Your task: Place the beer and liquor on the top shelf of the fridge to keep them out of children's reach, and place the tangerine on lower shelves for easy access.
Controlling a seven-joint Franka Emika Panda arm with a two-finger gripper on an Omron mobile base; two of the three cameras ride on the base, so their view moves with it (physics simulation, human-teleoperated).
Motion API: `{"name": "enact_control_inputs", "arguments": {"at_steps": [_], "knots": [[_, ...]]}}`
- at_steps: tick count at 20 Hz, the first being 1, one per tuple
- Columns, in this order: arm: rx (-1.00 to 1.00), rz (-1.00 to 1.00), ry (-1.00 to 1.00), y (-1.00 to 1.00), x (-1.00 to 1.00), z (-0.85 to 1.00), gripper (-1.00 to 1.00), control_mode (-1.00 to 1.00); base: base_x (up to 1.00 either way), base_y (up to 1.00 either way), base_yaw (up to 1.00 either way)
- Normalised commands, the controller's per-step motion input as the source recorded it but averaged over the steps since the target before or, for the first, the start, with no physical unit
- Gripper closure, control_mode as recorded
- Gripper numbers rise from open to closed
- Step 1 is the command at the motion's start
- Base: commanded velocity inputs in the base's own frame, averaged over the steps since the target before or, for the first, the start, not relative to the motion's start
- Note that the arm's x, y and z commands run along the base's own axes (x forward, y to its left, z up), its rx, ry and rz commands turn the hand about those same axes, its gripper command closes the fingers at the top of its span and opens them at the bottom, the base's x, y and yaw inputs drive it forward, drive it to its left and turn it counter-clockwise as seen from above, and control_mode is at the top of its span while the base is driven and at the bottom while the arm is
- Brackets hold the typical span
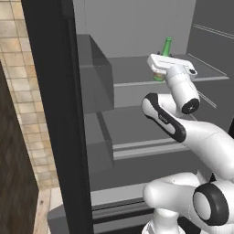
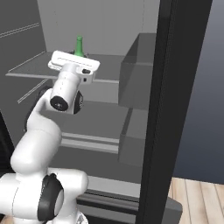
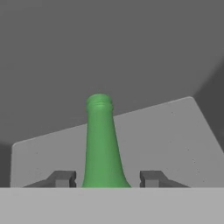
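fridge, black outer door, plain grey interior | top shelf, flat grey: slim green glass beer bottle upright on it | my two-finger gripper: jaws either side of bottle shoulder, small gaps, grip unclear | grey door bins: contents hidden

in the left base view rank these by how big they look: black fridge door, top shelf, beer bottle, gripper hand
1. black fridge door, but it stands nearest the camera, which inflates it
2. top shelf
3. gripper, its white hand across the bottle
4. beer, mostly its green neck visible, so it may really rival the hand
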Motion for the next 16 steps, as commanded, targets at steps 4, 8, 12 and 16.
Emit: {"name": "enact_control_inputs", "arguments": {"at_steps": [4,8,12,16], "knots": [[-0.03,0.0,-0.03,0.07,0.33,0.0,1.0,-1.0,0.0,0.0,0.0],[-0.02,0.0,-0.02,0.04,0.38,0.0,1.0,-1.0,0.0,0.0,0.0],[-0.01,0.0,0.0,0.02,0.43,0.0,1.0,-1.0,0.0,0.0,0.0],[-0.02,0.0,0.0,0.03,0.42,0.0,1.0,-1.0,0.0,0.0,0.0]]}}
